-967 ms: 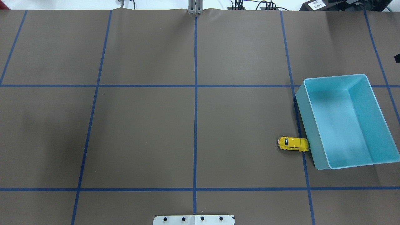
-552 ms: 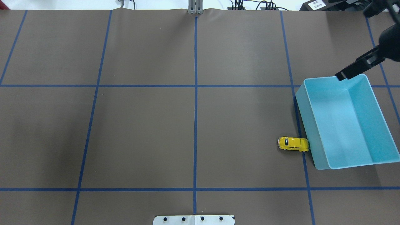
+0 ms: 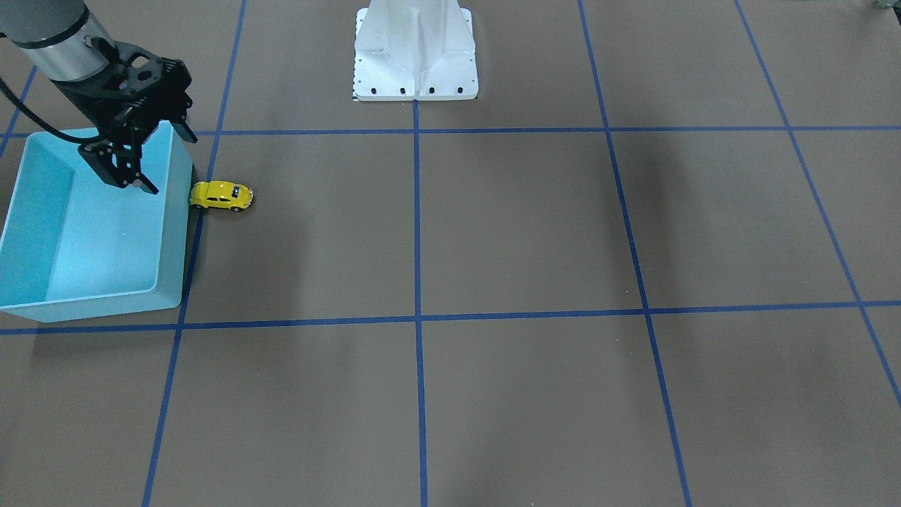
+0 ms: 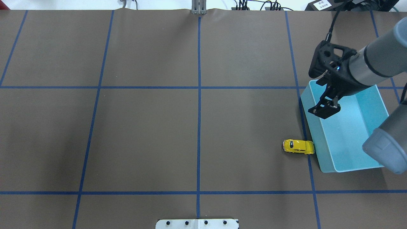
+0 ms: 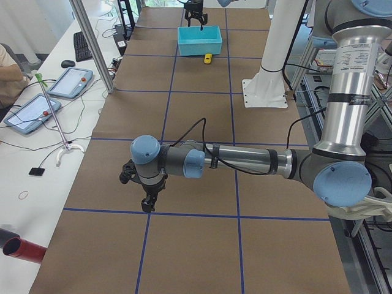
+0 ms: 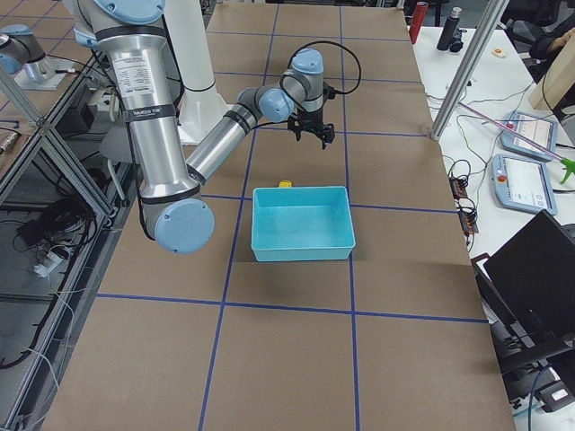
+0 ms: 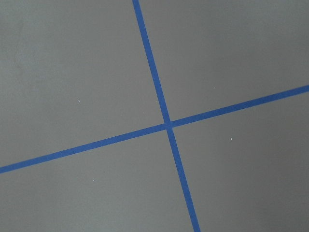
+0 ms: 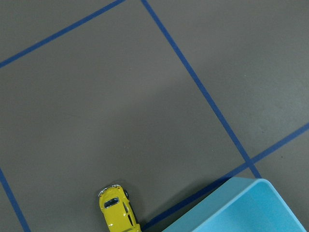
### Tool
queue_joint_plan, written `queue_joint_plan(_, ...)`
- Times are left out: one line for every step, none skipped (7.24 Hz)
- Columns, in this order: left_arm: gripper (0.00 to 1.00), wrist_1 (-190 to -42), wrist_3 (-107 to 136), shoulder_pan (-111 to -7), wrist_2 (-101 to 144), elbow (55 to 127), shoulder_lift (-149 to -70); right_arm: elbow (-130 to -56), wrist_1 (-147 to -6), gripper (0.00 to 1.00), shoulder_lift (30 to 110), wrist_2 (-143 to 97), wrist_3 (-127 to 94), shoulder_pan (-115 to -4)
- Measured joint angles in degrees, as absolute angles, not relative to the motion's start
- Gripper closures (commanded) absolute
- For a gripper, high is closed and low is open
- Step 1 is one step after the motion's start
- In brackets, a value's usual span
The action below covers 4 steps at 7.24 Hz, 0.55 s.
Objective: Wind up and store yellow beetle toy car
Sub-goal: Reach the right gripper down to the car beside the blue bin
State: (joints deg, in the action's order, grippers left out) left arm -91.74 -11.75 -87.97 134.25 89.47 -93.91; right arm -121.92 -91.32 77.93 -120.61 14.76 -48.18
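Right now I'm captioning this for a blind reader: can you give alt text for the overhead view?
A yellow car sits on a brown table with blue grid lines, one end against the left wall of a light blue bin. The right gripper, open, hangs above and overlaps the bin's upper left corner in the picture.

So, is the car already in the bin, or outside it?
Outside. The car stands on its wheels on the table, one end against the bin's outer wall; what shows of the bin's inside is empty.
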Motion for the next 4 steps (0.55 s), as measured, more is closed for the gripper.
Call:
queue_joint_plan(0.0,-91.7,-12.0,-88.0,135.5,89.3,-93.4,-119.6,-85.8,0.0,79.3,-119.1,15.9,-44.7)
queue_joint_plan(0.0,-91.7,-12.1,-88.0,136.3,89.3,-92.9,-118.2,-81.6,0.0,81.3,-118.4,16.4,-41.9)
queue_joint_plan(0.0,-91.7,-12.1,-88.1,137.6,89.6,-92.6,-117.4,-78.5,0.0,83.6,-117.7,16.5,-39.4)
queue_joint_plan(0.0,-91.7,-12.1,-88.2,138.8,89.7,-92.2,-116.5,-76.3,0.0,85.2,-117.1,16.5,-37.6)
